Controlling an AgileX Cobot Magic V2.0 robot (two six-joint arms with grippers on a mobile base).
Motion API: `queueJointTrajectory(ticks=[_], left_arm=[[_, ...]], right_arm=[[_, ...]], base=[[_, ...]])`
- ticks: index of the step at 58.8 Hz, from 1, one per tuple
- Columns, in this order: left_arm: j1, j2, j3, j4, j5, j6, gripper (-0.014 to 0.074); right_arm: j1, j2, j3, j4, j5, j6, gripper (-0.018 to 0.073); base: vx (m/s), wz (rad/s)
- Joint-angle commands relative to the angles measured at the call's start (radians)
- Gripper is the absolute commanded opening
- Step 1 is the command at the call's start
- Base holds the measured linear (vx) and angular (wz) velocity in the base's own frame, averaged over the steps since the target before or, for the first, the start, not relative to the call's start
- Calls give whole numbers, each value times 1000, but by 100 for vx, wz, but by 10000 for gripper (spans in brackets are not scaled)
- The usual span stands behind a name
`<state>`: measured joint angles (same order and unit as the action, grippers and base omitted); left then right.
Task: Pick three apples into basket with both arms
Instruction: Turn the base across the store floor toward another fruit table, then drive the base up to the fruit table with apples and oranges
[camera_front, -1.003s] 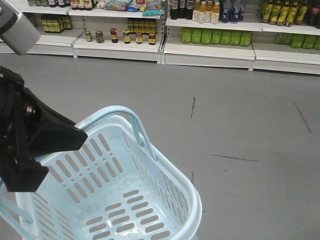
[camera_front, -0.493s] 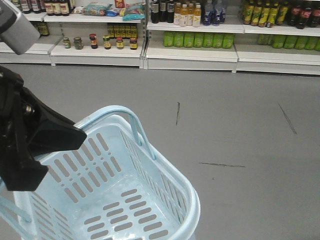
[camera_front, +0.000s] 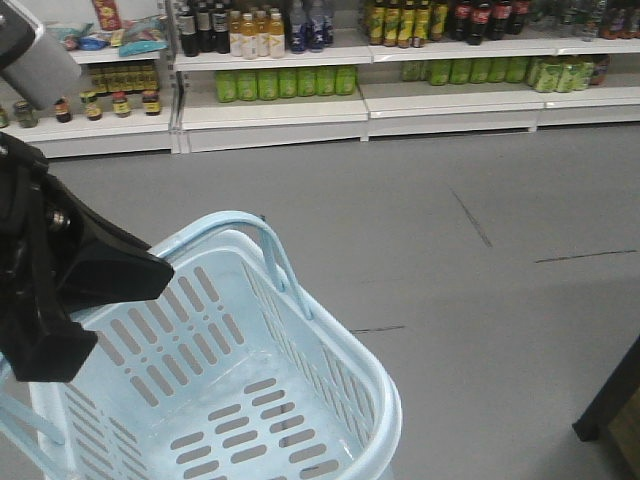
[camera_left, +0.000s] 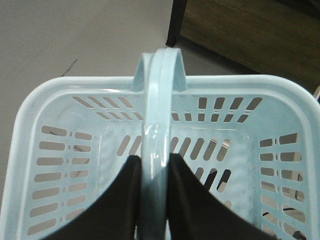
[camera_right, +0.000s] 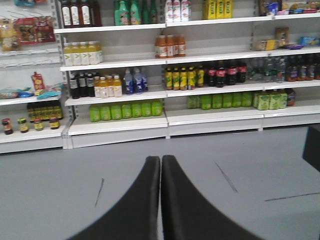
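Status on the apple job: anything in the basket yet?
Done: left end effector is shut on the loop handle of the pale blue slotted plastic basket. In hand: nothing else; right end effector is shut and empty. Left: all three apples; basket empty, none in view.

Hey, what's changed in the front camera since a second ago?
The shelves and floor marks slid left in the front view, so the base seems to be turning right; a dark furniture leg has entered at lower right. Unchanged: the left gripper clamps the basket handle, and the basket is empty.
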<state>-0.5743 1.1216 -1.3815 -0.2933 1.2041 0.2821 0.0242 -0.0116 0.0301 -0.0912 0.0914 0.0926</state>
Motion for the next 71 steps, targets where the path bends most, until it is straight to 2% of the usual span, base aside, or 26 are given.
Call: queueJointTrajectory(ticks=[1,71], left_arm=[[-5,-21,-27,-33,-65,-10,-6],[-5,-21,-27,-33,-63,-10,-6]], right_arm=[[-5,-11,11,-5,-75,-7,-8],[-5,-11,11,-5,-76,-7,-8]], base=[[14,-50],[13,-53]])
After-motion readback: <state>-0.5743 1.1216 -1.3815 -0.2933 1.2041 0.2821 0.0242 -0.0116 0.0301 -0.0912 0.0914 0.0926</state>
